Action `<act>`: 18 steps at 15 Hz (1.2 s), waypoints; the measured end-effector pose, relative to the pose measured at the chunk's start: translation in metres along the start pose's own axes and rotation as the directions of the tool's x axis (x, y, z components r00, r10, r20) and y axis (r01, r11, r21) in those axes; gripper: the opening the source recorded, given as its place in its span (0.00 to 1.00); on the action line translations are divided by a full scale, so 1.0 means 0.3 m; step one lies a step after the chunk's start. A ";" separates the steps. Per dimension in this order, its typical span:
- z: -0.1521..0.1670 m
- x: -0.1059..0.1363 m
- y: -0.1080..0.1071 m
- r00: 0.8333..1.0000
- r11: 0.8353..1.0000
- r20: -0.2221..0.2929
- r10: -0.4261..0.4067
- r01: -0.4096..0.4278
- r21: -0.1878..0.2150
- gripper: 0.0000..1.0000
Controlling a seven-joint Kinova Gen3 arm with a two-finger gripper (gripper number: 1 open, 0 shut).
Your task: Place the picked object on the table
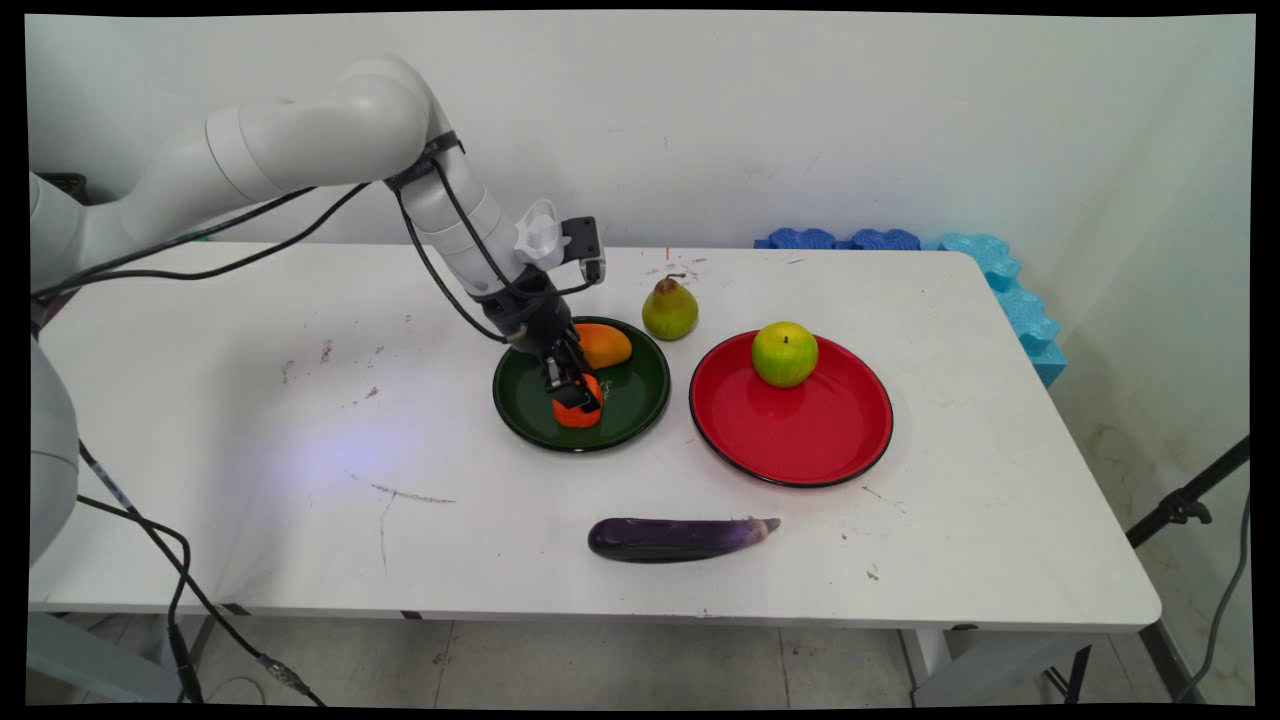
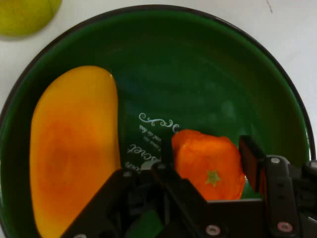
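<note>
On the green plate (image 1: 640, 415), a small orange fruit (image 2: 210, 168), perhaps a persimmon, is straddled by the gripper (image 2: 205, 151), whose fingers are set close on either side of it, though a firm clamp cannot be told; a mango (image 2: 74, 148) lies just beside it in the same plate. A slip could be feared, since the fruit is round and smooth and is met only at its flanks, and the mango might be nudged by the near finger. The arm is bent down steeply from upper left, the wrist tilted over the plate's near half, with a pear (image 1: 669, 309) close behind the plate.
</note>
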 end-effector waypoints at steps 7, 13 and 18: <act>-0.103 0.081 0.013 0.999 1.000 -0.035 0.010 -0.009 0.014 0.00; -0.261 0.238 0.122 0.994 0.999 -0.104 -0.033 0.033 0.006 0.00; -0.239 0.306 0.244 0.990 0.997 -0.117 -0.078 0.076 -0.024 0.00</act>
